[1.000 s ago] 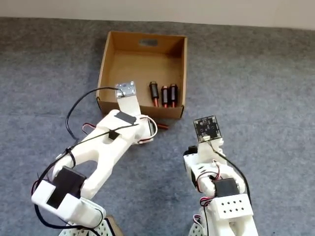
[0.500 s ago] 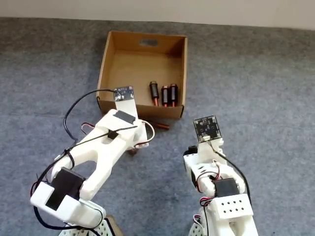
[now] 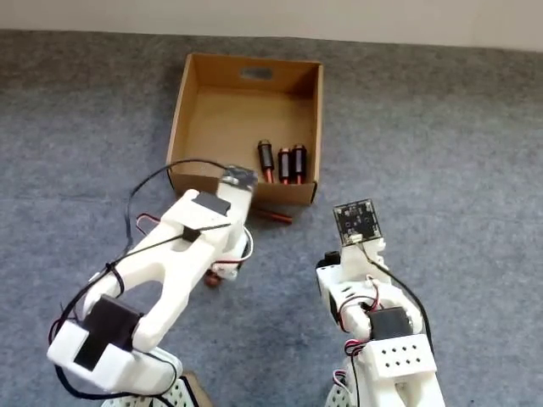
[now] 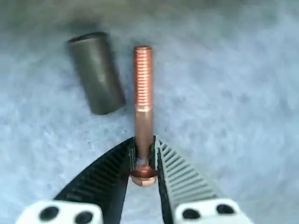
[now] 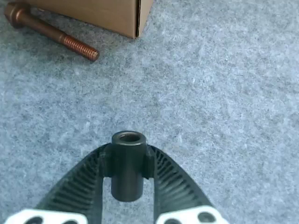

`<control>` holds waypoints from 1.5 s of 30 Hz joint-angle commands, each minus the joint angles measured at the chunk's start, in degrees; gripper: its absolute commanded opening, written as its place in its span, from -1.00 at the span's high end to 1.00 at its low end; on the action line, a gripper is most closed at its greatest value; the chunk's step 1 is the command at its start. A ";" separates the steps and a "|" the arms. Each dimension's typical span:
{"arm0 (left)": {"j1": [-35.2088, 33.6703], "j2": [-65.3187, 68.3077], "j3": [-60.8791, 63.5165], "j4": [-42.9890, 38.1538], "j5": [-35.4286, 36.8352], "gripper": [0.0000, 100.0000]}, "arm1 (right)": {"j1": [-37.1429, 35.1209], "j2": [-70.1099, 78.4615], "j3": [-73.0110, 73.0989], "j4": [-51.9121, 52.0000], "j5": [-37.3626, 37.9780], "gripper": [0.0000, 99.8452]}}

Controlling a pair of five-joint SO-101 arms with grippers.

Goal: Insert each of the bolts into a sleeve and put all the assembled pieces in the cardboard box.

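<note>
Your left tool (image 4: 144, 142) is clamped on a bolt (image 4: 143, 93) near its head, in front of the box (image 3: 182, 127). Your right tool (image 5: 127, 150) is closed on a sleeve (image 5: 127, 175), bore up, near the box's front corner. This looks like turning the bolt on the table before mating: next, open the left tool to regrip it.

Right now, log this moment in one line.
left jaws: bolt | right jaws: sleeve | box: three assemblies | loose: second bolt, second sleeve

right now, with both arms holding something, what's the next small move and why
Probably open the left gripper and regrip the bolt before aiming it at the bore of the sleeve: left holds the bolt by its head end, right holds the sleeve, bore open, and they are apart.
</note>
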 commanded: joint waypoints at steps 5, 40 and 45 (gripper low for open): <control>0.04 -3.65 0.04 1.05 -29.63 0.99 | -0.57 -0.84 -0.31 -1.19 -0.26 0.99; 5.05 -22.81 10.51 3.87 -6.59 0.72 | -0.48 -0.84 -0.22 -1.19 -0.35 0.99; 6.37 -23.08 14.11 2.46 15.74 0.72 | -0.48 -0.84 -0.22 -1.19 -0.35 0.99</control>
